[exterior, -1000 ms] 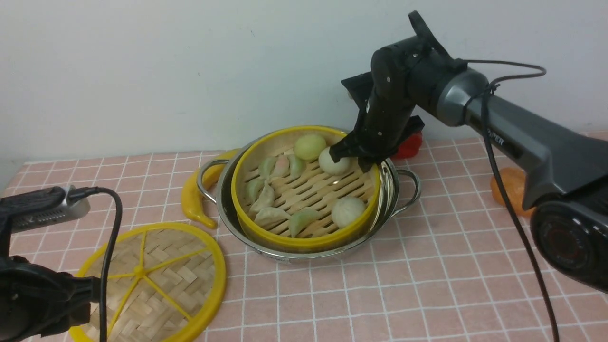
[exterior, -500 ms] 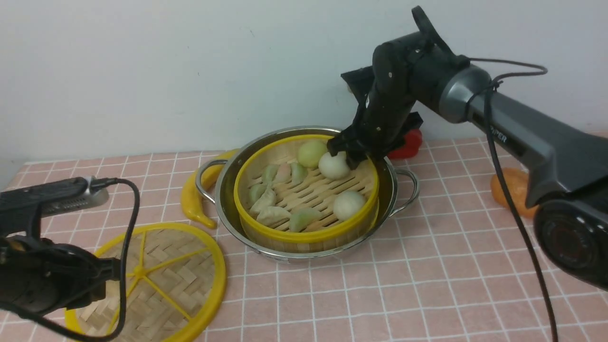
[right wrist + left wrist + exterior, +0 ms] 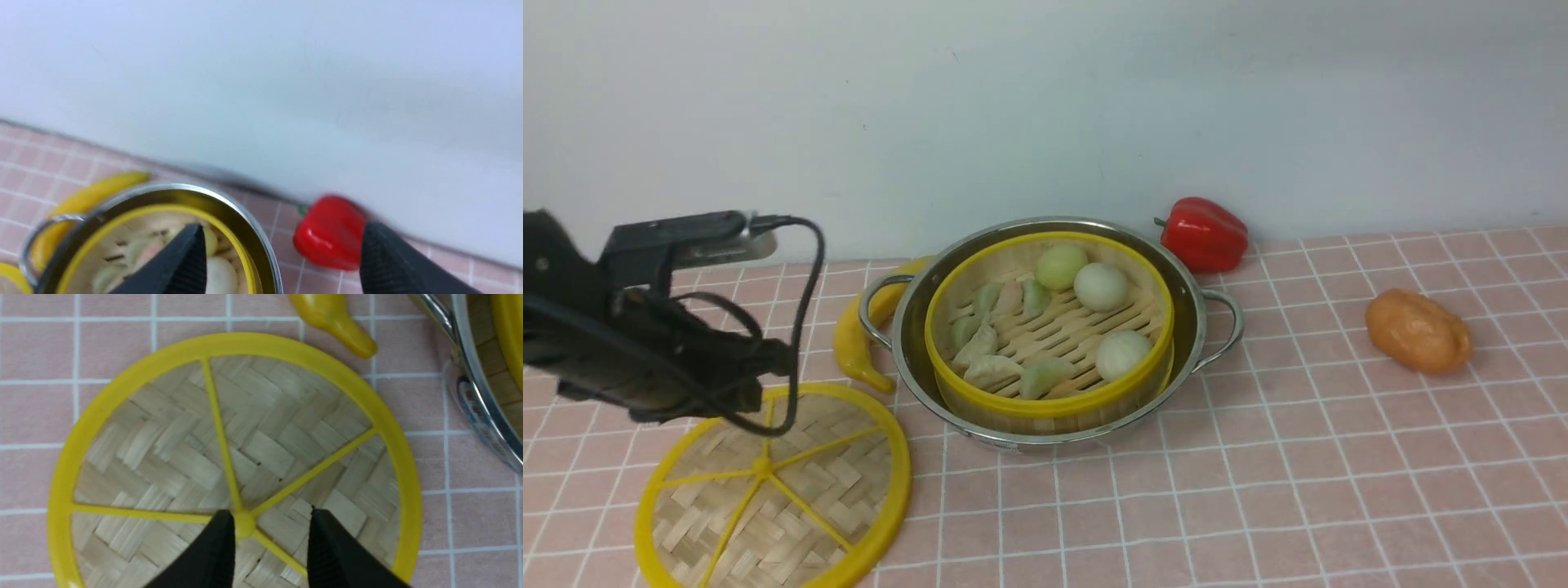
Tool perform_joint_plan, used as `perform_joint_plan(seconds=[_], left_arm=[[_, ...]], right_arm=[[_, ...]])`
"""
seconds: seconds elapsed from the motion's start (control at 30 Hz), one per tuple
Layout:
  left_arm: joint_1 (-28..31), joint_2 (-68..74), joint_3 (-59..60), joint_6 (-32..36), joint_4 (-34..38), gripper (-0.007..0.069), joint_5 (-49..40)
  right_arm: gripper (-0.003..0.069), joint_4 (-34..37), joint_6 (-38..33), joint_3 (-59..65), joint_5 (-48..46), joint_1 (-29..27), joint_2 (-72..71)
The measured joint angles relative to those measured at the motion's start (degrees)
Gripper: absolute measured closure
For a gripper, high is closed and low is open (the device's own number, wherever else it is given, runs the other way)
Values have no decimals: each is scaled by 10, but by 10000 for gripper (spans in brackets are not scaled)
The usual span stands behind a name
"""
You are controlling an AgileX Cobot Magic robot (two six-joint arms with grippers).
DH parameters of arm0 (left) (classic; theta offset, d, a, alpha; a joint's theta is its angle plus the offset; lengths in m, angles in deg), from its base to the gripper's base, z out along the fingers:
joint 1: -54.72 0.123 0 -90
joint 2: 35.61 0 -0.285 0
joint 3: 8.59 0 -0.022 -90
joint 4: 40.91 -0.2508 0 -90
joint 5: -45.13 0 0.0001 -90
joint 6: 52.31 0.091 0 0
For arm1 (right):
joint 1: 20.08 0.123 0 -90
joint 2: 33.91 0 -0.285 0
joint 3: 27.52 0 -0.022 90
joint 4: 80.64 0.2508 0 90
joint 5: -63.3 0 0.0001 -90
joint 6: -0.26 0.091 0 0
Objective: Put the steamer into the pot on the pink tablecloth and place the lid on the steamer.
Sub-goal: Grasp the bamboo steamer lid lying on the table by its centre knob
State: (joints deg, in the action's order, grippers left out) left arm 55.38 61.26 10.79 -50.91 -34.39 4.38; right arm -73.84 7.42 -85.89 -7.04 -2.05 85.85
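Right gripper (image 3: pixel 282 228), wide and empty, has quit the steamer (image 3: pixel 1063 328); left gripper (image 3: pixel 270 514) half-open above lid (image 3: pixel 278 416).

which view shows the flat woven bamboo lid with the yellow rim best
The left wrist view: it looks straight down on the woven bamboo lid, showing nearly the whole rim, spokes and weave. The front view shows it slanted, partly behind the left arm. The right wrist view catches at most a yellow sliver.
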Motion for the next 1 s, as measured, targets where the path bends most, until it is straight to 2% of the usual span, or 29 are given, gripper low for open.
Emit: perform_joint_plan(seconds=[0.13, 0.33, 0.63, 1.0], left_arm=[[-6, 35, -21, -14, -20, 382, -26], [-6, 72, -31, -54, -69, 382, -45], [-6, 111, -31, -48, -48, 382, -37], [-6, 143, -32, -43, -43, 382, -25]], right_arm=[[169, 8, -9, 3, 0, 0, -56], [169, 17, -30, 81, 1, 0, -180], [169, 17, -44, 230, -3, 0, -269], [169, 17, -44, 258, -4, 0, -279]])
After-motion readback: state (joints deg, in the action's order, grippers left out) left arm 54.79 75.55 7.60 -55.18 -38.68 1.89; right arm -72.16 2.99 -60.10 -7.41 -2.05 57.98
